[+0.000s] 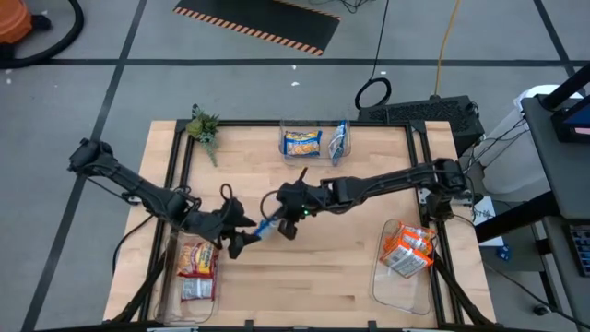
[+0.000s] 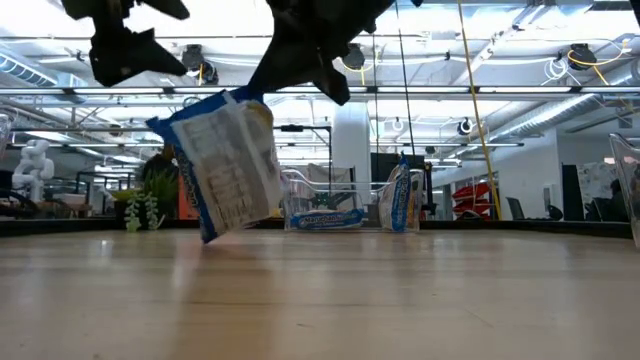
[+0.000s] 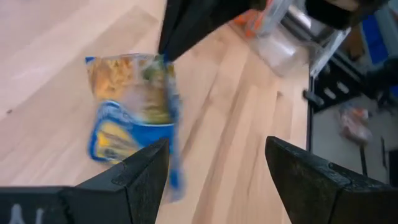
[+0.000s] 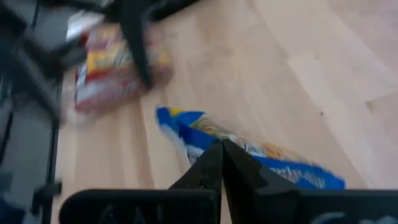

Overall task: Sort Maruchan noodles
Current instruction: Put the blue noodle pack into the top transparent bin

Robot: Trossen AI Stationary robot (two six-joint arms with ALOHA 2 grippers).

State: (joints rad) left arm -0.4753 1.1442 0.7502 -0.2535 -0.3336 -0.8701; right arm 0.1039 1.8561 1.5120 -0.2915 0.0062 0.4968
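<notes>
hanging crumpled from the closed right gripper [image 1: 267, 224], blue-and-yellow noodle packet [image 2: 225, 165]; left gripper [image 1: 238, 242] wide.

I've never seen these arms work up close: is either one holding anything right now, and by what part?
Yes. The right gripper pinches a blue-and-yellow noodle packet by its top edge, so it hangs above the table. The left gripper is open and empty.
</notes>
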